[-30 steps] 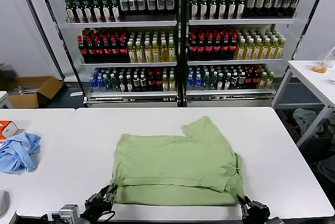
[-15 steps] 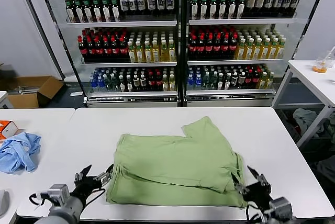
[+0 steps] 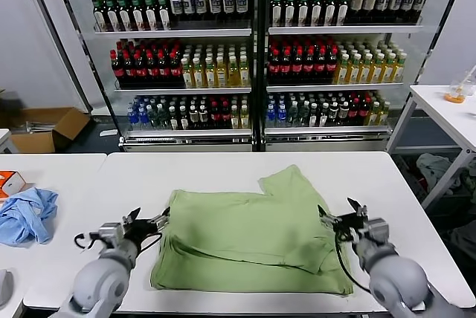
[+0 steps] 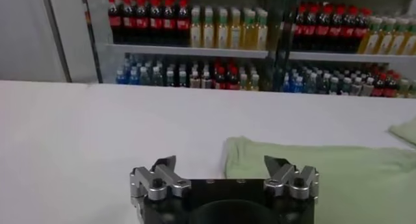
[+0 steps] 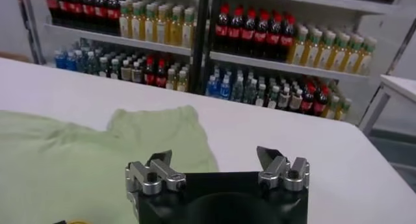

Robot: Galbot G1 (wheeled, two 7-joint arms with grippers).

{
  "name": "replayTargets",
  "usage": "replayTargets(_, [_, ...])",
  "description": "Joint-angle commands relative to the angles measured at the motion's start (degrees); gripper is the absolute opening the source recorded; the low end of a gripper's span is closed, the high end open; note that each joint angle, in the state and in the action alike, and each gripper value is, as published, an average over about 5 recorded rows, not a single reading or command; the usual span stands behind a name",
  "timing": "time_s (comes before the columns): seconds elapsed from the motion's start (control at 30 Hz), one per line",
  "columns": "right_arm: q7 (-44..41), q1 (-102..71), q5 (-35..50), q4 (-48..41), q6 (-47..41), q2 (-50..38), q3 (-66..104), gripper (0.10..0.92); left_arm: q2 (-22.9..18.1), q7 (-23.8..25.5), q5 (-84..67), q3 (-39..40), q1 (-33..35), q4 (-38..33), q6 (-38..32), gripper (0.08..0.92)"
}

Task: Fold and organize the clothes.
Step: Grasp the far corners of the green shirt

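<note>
Green polo shirt (image 3: 253,240) lying folded mid-tabletop (image 3: 223,169); left claw (image 3: 149,223) and right claw (image 3: 338,218) flanking it, both released, grasping nothing.

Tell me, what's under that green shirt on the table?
The green shirt lies folded on the white table, its own lower layers showing along the near edge. Anything else beneath is covered. Both grippers, left and right, stand open at its sides.
</note>
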Motion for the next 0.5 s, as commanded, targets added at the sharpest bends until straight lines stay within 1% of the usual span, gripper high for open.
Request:
replayTargets(0.03, [-0.4,19.0,2.5,-18.3,-2.4,5.8,-11.3,0.823,-3.2,-0.2,1.1,9.6,-16.9,17.9,0.4,0.823])
replayTargets(0.3, [-1.5,25.7,4.2,-27.5,-2.9,11.7,-14.3,0.823,-5.0,0.2,3.4,10.8,-20.3,23.1,0.5,0.823])
replayTargets(0.5, [-2.2,30.0,4.2,-33.5,-2.9,15.6,-16.6,0.823,-5.5,0.6,3.6,11.1,-20.3,23.9,0.5,0.823])
